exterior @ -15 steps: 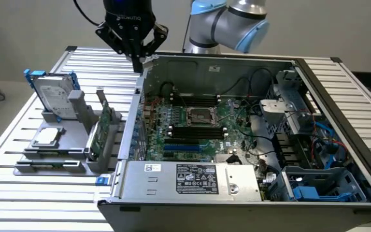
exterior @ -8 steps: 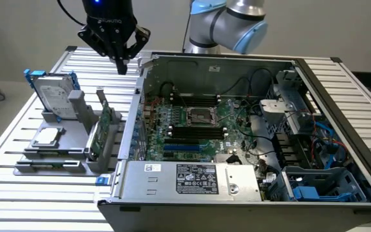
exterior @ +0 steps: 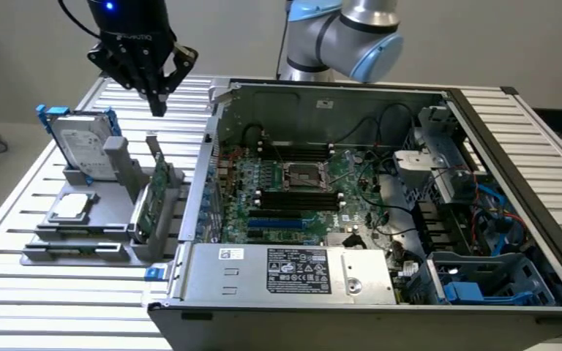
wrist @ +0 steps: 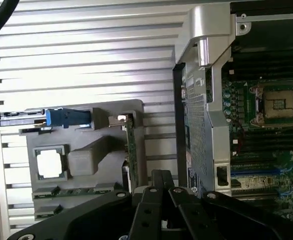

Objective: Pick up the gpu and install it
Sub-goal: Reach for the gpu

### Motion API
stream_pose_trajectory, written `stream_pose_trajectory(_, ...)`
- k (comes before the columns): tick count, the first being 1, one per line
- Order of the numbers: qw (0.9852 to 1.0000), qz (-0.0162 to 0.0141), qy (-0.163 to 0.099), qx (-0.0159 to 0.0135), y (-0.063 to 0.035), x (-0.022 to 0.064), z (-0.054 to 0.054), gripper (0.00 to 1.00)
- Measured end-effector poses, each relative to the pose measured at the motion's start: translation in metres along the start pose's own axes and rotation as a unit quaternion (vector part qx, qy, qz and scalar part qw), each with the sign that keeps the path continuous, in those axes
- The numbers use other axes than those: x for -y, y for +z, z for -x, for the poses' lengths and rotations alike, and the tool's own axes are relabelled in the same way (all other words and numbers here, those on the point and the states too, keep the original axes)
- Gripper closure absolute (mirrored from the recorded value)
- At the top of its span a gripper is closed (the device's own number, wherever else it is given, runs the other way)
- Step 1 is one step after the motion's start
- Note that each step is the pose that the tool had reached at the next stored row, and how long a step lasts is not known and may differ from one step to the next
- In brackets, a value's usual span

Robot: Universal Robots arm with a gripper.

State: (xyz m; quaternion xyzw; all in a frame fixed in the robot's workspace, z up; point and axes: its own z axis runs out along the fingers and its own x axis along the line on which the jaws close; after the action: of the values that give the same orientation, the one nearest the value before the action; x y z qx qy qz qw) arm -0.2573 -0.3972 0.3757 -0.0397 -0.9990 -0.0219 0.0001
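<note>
Tool [exterior: 157, 110] fully closed and empty, hanging over the grey holder [exterior: 71, 250] on the bench [exterior: 27, 307], apart from the gpu [exterior: 161, 194]. The gpu stands on edge in the holder, on the side next to the case [exterior: 261, 322].

Exterior view: green card face, and the gap between tool and card.

Wrist view: tool [wrist: 160, 175] with tips pressed together, gpu [wrist: 131, 150] edge-on just past them.

Drive [exterior: 81, 146] upright and chip [exterior: 73, 207] flat in the same holder. Case open, board [exterior: 301, 190] exposed.

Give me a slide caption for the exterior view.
Shut gripper hovers empty above the gpu, upright in its gray holder beside the open computer case.
</note>
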Motion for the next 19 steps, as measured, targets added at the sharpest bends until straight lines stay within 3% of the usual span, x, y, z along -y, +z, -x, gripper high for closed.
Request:
stream_pose_trajectory(8,1.0,-0.0025,-0.001,-0.0034,0.0057,0.0028,-0.032,0.89)
stream_pose_trajectory(10,1.0,-0.0064,-0.005,-0.0043,0.006,0.0029,-0.034,0.89)
stream_pose_trajectory(13,0.9996,-0.0168,-0.02,-0.0048,0.0061,0.003,-0.035,0.89)
stream_pose_trajectory(15,0.9992,-0.0219,-0.034,-0.0049,0.0061,0.003,-0.035,0.89)
stream_pose_trajectory(19,0.9982,-0.0232,-0.055,-0.0054,0.0064,0.0031,-0.036,0.89)
